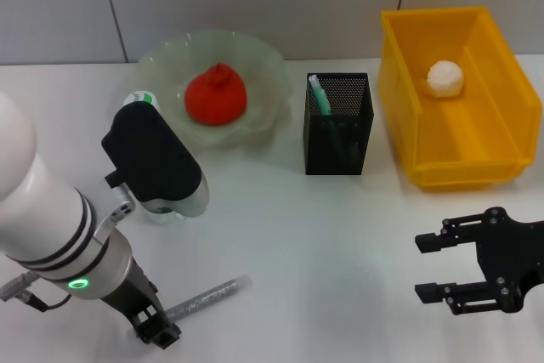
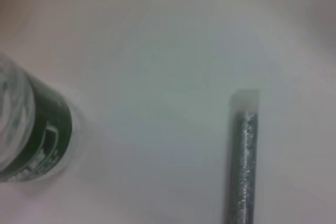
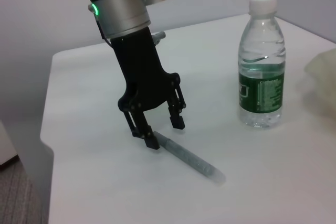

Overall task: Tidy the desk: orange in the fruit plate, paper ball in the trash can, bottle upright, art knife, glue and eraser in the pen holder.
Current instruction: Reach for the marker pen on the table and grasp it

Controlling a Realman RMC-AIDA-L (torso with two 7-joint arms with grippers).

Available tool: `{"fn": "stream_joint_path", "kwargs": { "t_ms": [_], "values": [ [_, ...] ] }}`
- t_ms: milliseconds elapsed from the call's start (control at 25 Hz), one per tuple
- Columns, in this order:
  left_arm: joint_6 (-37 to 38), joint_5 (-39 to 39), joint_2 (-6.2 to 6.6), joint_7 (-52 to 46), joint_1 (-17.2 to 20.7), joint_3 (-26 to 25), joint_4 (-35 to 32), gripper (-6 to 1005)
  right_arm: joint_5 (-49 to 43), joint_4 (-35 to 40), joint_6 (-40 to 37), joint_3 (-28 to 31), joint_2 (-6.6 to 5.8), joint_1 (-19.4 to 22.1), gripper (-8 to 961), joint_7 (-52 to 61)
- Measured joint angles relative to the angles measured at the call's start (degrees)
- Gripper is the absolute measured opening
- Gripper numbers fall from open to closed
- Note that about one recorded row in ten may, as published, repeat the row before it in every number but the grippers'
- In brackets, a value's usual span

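Left gripper [image 3: 164,132] is down at the desk [image 1: 323,244] right now, fingers spread, straddling one end of the glue [image 1: 208,298], which lies flat on the near left side of the tabletop. From the right wrist view, one fingertip sits on or just beside the stick and the other stands clear of it, so nothing is pinched yet.

To do this well, I'd say centre the jaws across the stick's width before closing (it's thin and round, so an off-centre squeeze could roll it away). Gripping this far toward the end may let the long part droop, so lift it gently and tip it upright before carrying it to the pen holder [image 1: 338,125], where the art knife [image 1: 320,95] already stands.

The bottle [image 3: 261,61] is upright just beyond the gripper, close enough that the lift should avoid brushing it. The orange [image 1: 217,95] sits in the fruit plate [image 1: 263,61], the paper ball [image 1: 445,78] in the trash can [image 1: 510,125]. No eraser visible. Right gripper [image 1: 446,268] hangs spread and idle over the near right side of the desk
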State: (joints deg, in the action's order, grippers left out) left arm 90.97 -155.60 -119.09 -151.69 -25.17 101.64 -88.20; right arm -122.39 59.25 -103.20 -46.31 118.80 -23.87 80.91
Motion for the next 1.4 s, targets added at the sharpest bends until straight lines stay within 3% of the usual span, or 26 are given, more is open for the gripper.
{"fn": "stream_joint_path", "kwargs": {
  "t_ms": [320, 800, 1400],
  "values": [
    [-0.74, -0.68, -0.09, -1.83, -3.79, 2.46, 3.58, 617, -0.46, -0.45, -0.10, -0.59, 0.06, -0.31, 636, -0.95],
    [-1.24, -0.21, -0.09, -2.41, -5.06, 2.98, 4.92, 580, -0.46, -0.54, 0.49, -0.58, 0.11, -0.17, 634, -1.27],
    [-1.72, -0.08, -0.09, -2.73, -7.00, 3.71, 7.68, 406, -1.17, -1.48, 1.64, -0.71, 0.12, -0.77, 633, -1.28]
  ]
}}
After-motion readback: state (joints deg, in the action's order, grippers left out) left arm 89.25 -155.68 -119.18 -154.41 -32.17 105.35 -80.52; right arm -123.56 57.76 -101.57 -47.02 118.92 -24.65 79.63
